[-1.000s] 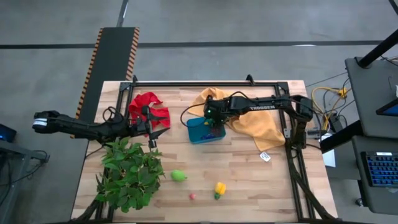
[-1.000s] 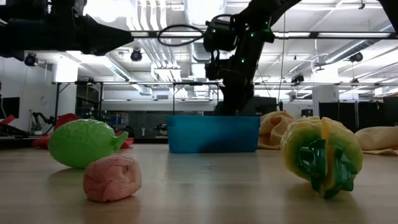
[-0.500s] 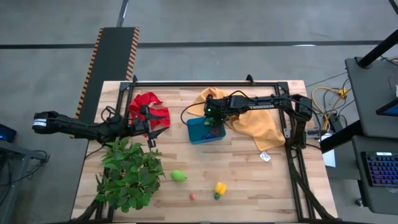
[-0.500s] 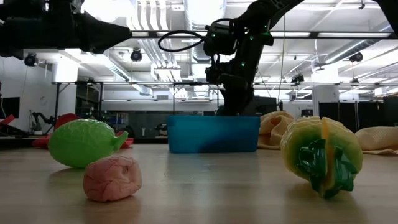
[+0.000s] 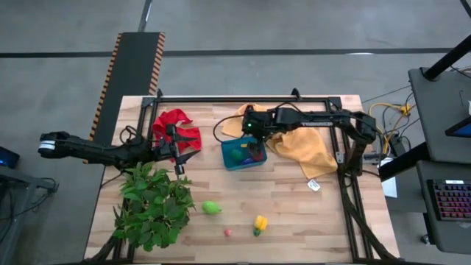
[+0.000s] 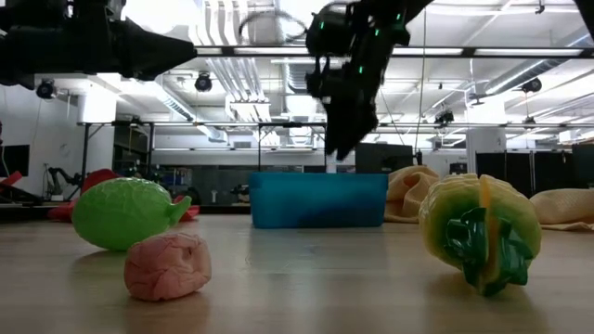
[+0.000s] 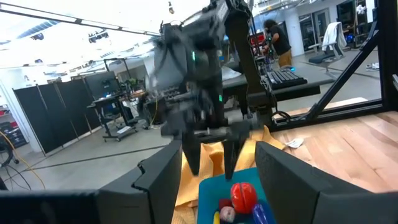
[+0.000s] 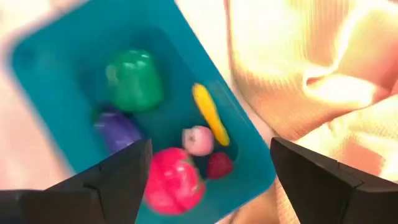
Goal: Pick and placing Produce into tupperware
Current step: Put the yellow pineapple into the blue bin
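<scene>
The teal tupperware (image 5: 240,154) stands mid-table and holds several toy pieces: dark green (image 8: 134,81), purple (image 8: 118,130), red (image 8: 174,186), yellow (image 8: 210,112) and pink (image 8: 199,140). My right gripper (image 5: 253,141) hangs open just above it (image 6: 337,148), fingers pointing down, touching nothing. A light green piece (image 5: 211,208), a yellow one (image 5: 260,223) and a small pink one (image 5: 227,232) lie on the near part of the table. My left gripper (image 5: 179,156) waits open by the red cloth, facing the tupperware (image 7: 211,196).
A red cloth (image 5: 175,125) lies far left and a mustard-yellow cloth (image 5: 302,147) right of the tupperware, partly under the right arm. A big leafy plant (image 5: 151,206) fills the near left corner. Bare wood (image 5: 309,213) lies around the loose pieces.
My right gripper has risen straight up out of the tupperware, from fingers down inside its walls to fingers hanging clear above its rim, and it has drifted slightly toward the table's far edge. The left arm and the loose pieces have stayed put.
</scene>
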